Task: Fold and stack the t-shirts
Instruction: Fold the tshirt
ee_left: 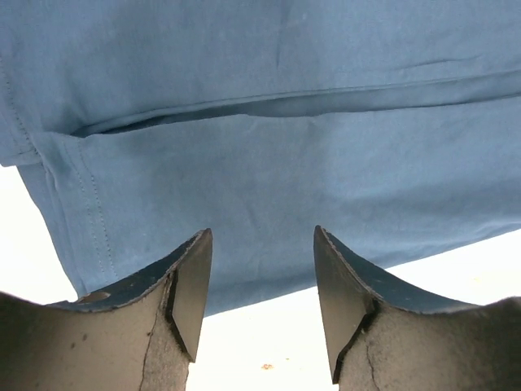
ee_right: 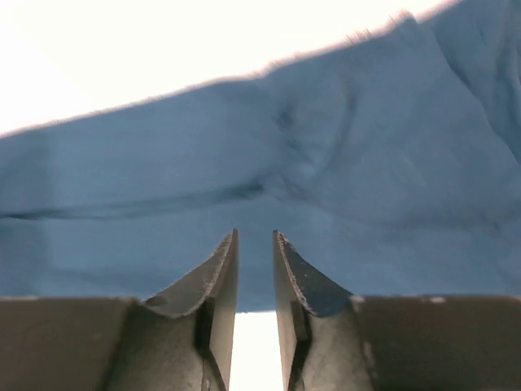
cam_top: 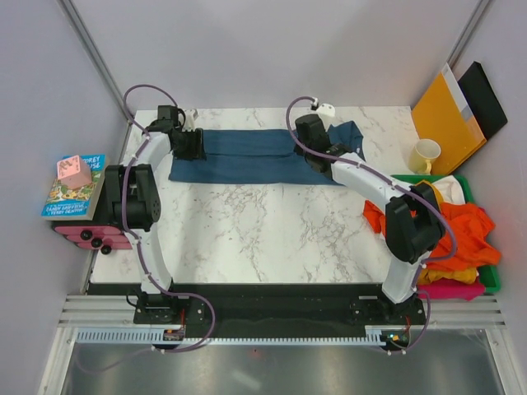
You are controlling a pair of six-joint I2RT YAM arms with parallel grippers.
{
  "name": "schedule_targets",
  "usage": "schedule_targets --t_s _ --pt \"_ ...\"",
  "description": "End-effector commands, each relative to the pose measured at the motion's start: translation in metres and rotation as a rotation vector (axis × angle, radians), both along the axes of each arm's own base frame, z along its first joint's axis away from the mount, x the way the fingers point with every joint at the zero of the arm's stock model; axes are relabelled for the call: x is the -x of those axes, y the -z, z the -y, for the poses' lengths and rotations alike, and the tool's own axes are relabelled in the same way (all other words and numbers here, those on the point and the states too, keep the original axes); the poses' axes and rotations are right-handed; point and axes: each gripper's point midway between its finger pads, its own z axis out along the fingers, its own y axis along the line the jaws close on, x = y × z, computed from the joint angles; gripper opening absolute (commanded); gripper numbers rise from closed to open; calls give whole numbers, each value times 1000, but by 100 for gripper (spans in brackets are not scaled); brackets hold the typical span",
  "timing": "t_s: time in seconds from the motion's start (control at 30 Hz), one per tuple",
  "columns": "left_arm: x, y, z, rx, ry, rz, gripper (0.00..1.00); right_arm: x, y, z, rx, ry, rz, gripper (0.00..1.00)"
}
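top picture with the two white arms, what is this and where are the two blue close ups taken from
Those are two robot arms bolted to a marble table, seen from a camera overhead. Each ends in a two-finger end effector carrying its own camera; the close-ups are those views. The left end effector is open over the edge of a teal-blue t-shirt lying at the far side. The right end effector shows only a narrow gap, over the shirt's other end. Neither visibly holds anything. Other t-shirts, orange, yellow and pink, are heaped at the right.
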Motion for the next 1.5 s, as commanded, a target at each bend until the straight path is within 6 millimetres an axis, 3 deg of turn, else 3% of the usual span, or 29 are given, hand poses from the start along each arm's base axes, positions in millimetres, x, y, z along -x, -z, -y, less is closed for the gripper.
schedule_targets --t_s 0.0,0.1,0.17,0.2,0.23,0.27,0.3,0.33,0.37,0.4,0.43,0.53,0.57,0.6,0.77,0.97,1.07,1.13,1.17,1.2,1.23,1.3,1.47 --pt "-9 -16 7 43 11 45 59 29 76 32 79 86 -176 27" --pt "-20 -10 -2 -15 9 55 58 43 98 50 140 131 -215 11" --pt "-43 -24 -8 -51 12 104 58 47 107 59 162 159 -231 5" --pt "-45 -8 -9 -57 15 61 57 47 113 64 168 173 -242 0" --pt "-64 -30 -10 -58 16 121 57 45 115 64 155 185 -240 0" --pt "-71 -34 -10 -60 15 134 57 43 117 66 152 192 -242 0" --pt "-75 -17 -11 -60 12 102 57 38 119 65 147 201 -242 0" --pt "-90 -37 -10 -59 7 154 57 35 120 65 134 213 -240 0" --pt "-96 -35 -8 -50 13 156 57 31 122 65 122 222 -243 0" --pt "-103 -45 -8 -49 11 177 57 24 128 60 101 212 -257 0" --pt "-107 -30 -10 -65 7 154 57 22 131 59 92 217 -265 0" --pt "-110 -17 -19 -105 -5 138 58 14 142 56 77 235 -291 0" --pt "-109 -13 -2 -111 29 133 57 13 145 55 73 238 -296 0" --pt "-108 -7 -4 -116 28 122 58 11 149 53 77 236 -300 0" --pt "-96 24 -8 -157 53 36 57 9 156 52 87 237 -321 0" --pt "-79 42 -17 -210 72 -36 52 17 166 55 108 235 -363 0" --pt "-60 50 -21 -232 96 -93 41 26 165 61 108 251 -375 0" --pt "-41 58 -25 -260 116 -143 26 36 165 67 96 262 -385 0" --pt "-35 62 -28 -267 121 -162 13 42 165 73 92 268 -395 0" --pt "-21 72 -29 -273 137 -205 6 45 167 73 81 264 -406 0" --pt "-17 68 -30 -284 149 -207 2 47 167 76 74 267 -414 0" --pt "5 80 -31 -286 173 -264 2 53 169 85 74 283 -434 0" --pt "40 70 -28 -281 242 -300 2 51 171 99 69 284 -485 0"
